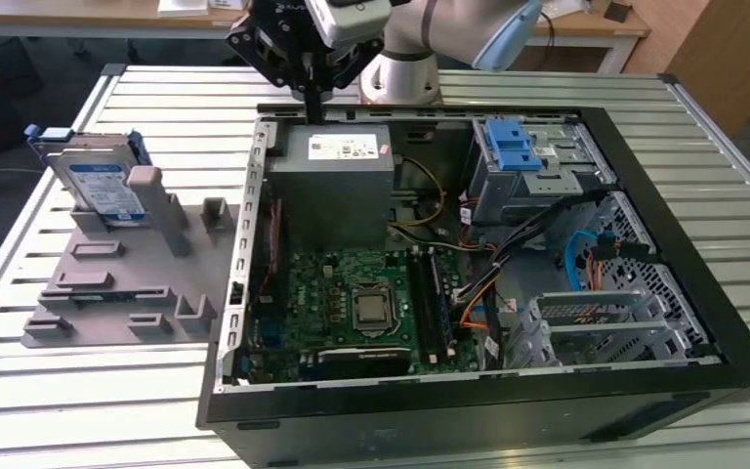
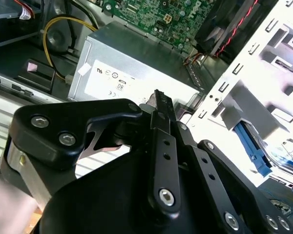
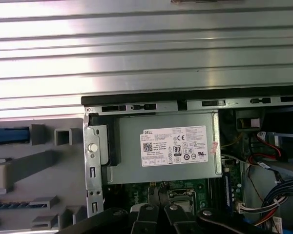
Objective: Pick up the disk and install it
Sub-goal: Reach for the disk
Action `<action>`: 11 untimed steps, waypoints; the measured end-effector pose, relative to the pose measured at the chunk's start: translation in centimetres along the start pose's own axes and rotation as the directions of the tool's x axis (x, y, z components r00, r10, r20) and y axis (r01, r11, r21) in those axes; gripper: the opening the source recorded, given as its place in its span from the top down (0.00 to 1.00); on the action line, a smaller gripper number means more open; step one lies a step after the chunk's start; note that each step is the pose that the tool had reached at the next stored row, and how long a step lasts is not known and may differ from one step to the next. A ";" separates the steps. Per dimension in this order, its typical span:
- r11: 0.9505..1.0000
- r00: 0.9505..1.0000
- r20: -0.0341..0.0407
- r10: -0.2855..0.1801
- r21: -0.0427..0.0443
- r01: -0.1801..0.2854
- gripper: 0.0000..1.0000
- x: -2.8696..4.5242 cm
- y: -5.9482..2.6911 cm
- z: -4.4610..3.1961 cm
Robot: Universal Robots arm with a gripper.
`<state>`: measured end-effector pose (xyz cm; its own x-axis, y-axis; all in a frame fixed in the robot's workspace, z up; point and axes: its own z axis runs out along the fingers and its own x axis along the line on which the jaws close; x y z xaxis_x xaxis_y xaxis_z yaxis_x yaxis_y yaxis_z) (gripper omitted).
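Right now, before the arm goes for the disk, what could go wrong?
1. The claw hangs by the computer case's rear wall; a sideways move toward the disk could strike that wall.
2. The disk stands on edge in a grey stand; an off-centre grip might tip it.
3. Loose cables lie beside the drive cage and could snag the disk.

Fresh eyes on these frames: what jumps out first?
The open PC case sits mid-table, its green motherboard and grey power supply exposed. The gripper hangs shut and empty over the case's far edge, above the power supply. At the exterior view's left, the disk stands on edge in a grey fixture, apart from the gripper.
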<state>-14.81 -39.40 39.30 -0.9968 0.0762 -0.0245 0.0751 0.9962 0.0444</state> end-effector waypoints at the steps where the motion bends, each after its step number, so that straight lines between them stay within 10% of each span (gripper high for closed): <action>1: 1.000 1.000 0.000 0.000 0.000 0.000 0.89 0.08 0.01 0.01; 11: 1.000 1.000 0.000 0.000 0.000 0.000 0.89 1.02 0.13 0.02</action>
<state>-15.82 -39.19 39.26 -0.9968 0.0762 -0.0244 0.0751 0.9962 0.0442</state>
